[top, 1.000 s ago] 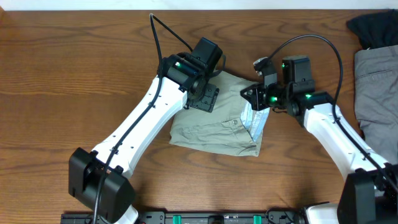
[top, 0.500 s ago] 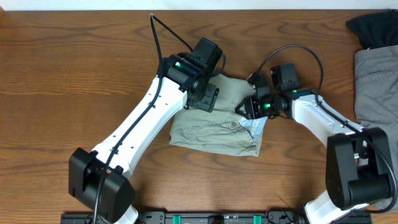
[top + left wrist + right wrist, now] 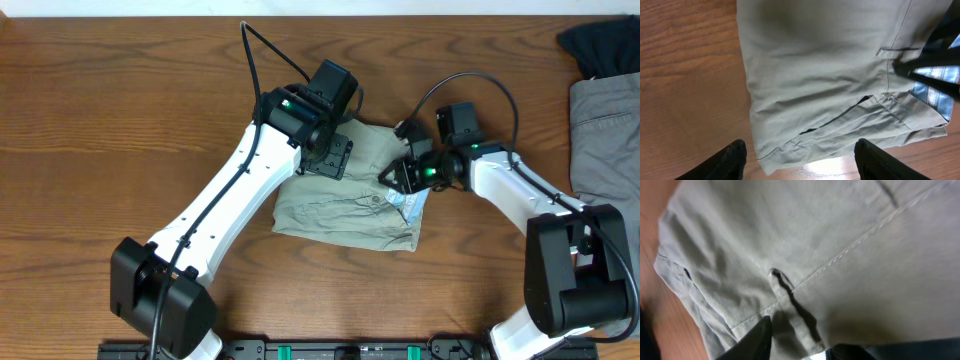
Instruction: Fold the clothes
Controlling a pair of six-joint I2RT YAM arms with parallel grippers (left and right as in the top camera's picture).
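The khaki-green shorts lie folded on the table's middle, with pale lining showing at their right edge. My left gripper hovers over the shorts' upper left part. In the left wrist view its fingers are wide open and empty above the shorts' edge. My right gripper is at the shorts' right side, beside the lining. In the right wrist view its fingers are still part open around a raised ridge of the shorts' fabric.
A grey garment lies at the table's right edge, with a black garment behind it at the far right corner. Bare wooden table spreads to the left and front.
My right gripper has moved down onto the shorts' right edge, and less of the pale lining shows. The left arm has not moved.
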